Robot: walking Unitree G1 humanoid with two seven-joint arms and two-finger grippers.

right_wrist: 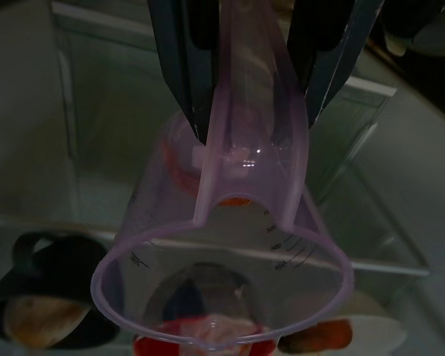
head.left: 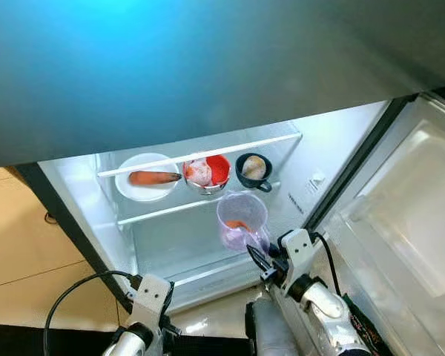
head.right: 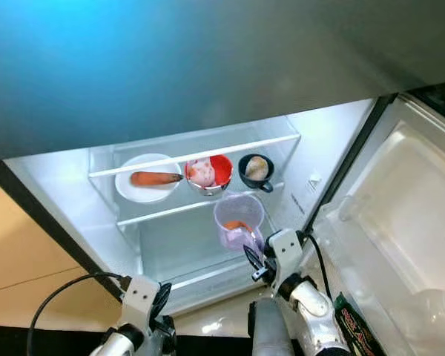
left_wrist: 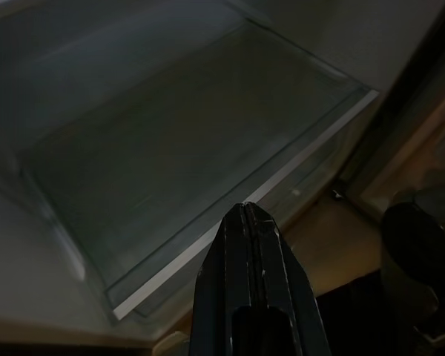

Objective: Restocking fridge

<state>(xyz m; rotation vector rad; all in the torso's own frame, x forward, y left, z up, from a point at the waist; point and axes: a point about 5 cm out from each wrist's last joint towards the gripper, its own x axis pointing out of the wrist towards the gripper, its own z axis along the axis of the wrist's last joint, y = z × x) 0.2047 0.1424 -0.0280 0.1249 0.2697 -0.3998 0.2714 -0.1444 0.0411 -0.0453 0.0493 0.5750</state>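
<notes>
The right gripper (right_wrist: 252,70) grasps the handle of the purple measuring jug (head.left: 242,221) – held inside the open fridge (head.left: 311,148), below the shelf with the carrot plate (head.left: 147,178). The left gripper (left_wrist: 251,222) (idle, low) is clenched.

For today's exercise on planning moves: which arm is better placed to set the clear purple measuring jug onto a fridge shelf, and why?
Right. The right gripper is shut on the handle of the clear purple measuring jug, holding it in the open fridge below the glass shelf. The left gripper is shut, holds nothing and hangs low at the fridge's front.
</notes>
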